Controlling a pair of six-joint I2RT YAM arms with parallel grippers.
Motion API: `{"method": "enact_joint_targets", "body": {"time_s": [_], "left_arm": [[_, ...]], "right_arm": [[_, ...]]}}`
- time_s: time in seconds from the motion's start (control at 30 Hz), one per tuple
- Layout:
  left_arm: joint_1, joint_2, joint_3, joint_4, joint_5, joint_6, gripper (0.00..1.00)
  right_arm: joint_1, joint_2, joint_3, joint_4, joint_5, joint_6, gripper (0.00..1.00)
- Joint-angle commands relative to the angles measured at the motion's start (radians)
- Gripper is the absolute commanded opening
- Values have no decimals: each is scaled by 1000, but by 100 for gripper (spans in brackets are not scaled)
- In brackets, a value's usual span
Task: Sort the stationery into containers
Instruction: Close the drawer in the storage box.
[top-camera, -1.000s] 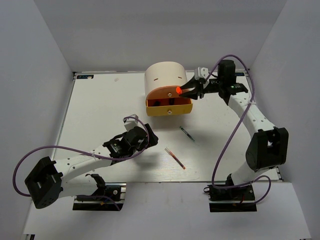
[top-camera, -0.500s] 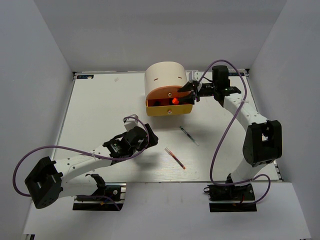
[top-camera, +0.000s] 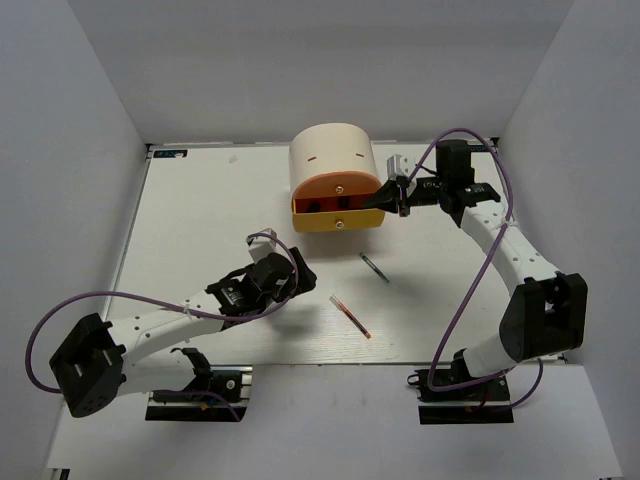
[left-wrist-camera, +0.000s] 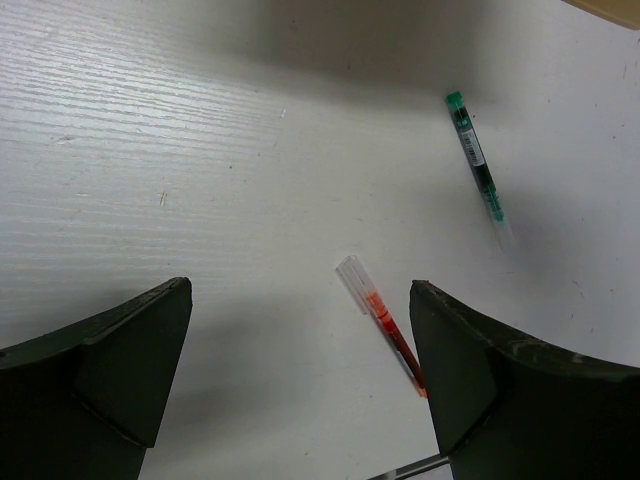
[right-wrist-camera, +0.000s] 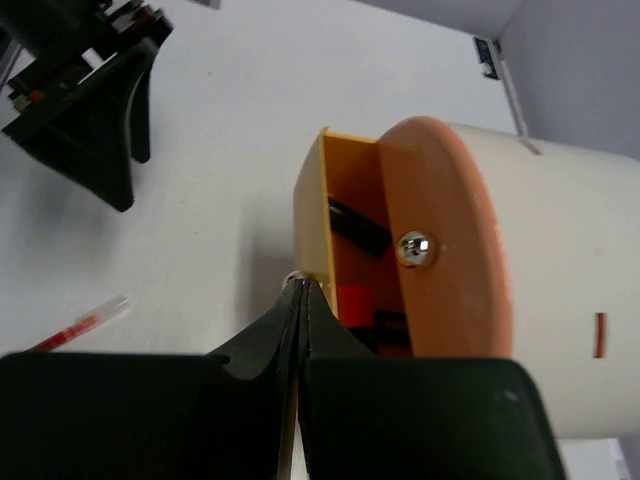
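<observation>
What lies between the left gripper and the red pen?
Nothing: only bare white table separates the open left gripper from the red pen, clearest in the left wrist view.

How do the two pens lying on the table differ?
Colour: the green pen has a dark body with green ends, the red pen a red body with a clear cap. Place: the green pen lies nearer the cabinet, the red pen nearer the near edge of the table. Both are thin and lie flat on much the same slant, apart from each other, with nothing touching them.
</observation>
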Motion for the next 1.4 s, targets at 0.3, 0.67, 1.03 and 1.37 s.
{"method": "enact_joint_targets", "body": {"time_s": [0.3, 0.67, 1.03, 1.37], "left_arm": [[6, 14, 46, -1, 8, 10, 99], [6, 14, 46, -1, 8, 10, 99], [6, 14, 46, -1, 8, 10, 99], [6, 14, 46, -1, 8, 10, 99]], "right_arm": [[75, 100, -8, -185, 273, -139, 0], [138, 146, -45, 137, 583, 108, 0], [192, 144, -88, 332, 769, 201, 0], [209, 11, -247, 428, 746, 235, 0]]}}
